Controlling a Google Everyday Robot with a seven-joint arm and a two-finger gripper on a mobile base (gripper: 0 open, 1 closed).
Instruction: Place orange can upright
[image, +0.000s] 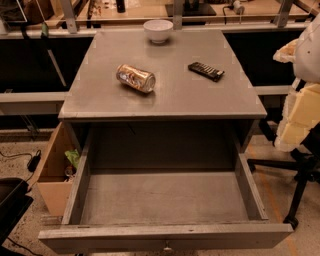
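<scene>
The orange can (136, 78) lies on its side on the grey table top (165, 97), left of centre, with its silver end facing front right. It is orange-bronze with pale label patches. My gripper (299, 112) shows as pale yellow and white parts at the right edge of the camera view, beyond the table's right side. It is well apart from the can and holds nothing that I can see.
A white bowl (158, 30) stands at the table's back edge. A flat black snack bar lies right of the can. An open drawer (167, 197) juts out below the front. A cardboard box (54, 170) stands at the left, a black chair base (300, 187) at the right.
</scene>
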